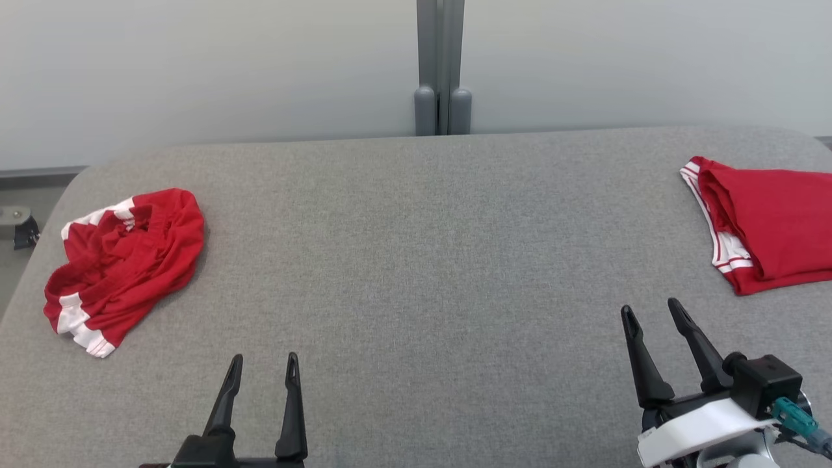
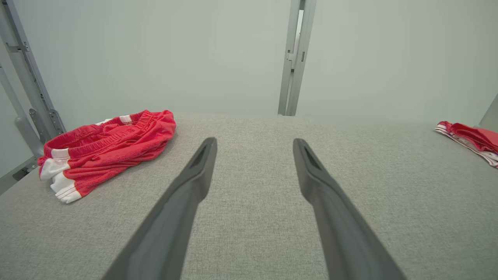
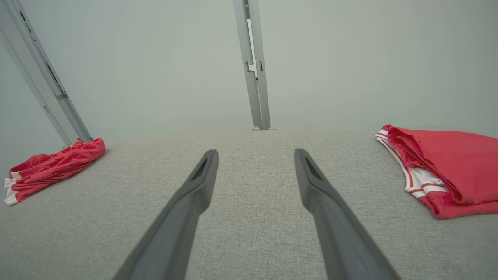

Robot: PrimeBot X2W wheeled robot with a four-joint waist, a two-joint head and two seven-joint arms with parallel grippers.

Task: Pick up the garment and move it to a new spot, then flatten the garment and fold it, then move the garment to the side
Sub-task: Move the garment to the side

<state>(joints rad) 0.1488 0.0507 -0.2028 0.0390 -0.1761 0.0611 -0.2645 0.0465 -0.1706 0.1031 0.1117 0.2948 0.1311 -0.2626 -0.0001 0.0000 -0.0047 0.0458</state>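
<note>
Two hands hover low over our gray counter (image 1: 422, 260), both with their fingers spread wide and nothing between them. Our left hand (image 1: 265, 357) sits at the near edge, left of centre, fingers pointing toward the far side. Our right hand (image 1: 650, 305) sits near the right, a little further forward, its fingers angled slightly to the left.

From the right hand, the garment (image 1: 773, 221) lies ahead and off to the right, apart from the fingertips and touching neither finger. It rests folded at the counter's right side, red on top, with a white, red-striped sleeve edge along the side facing the counter's middle. The head view's right border cuts it off. In the right wrist view it shows to the right of the fingers (image 3: 311, 186). It lies well apart from the left hand, across most of the counter.

A second garment (image 1: 123, 260), crumpled, mostly red with white striped bands, lies near the counter's left edge, ahead and to the left of the left hand.

We count two hands, two red garments, one on each side, and one counter. Beyond the far edge one gray post (image 1: 441, 65) stands against a pale wall (image 1: 195, 65).
</note>
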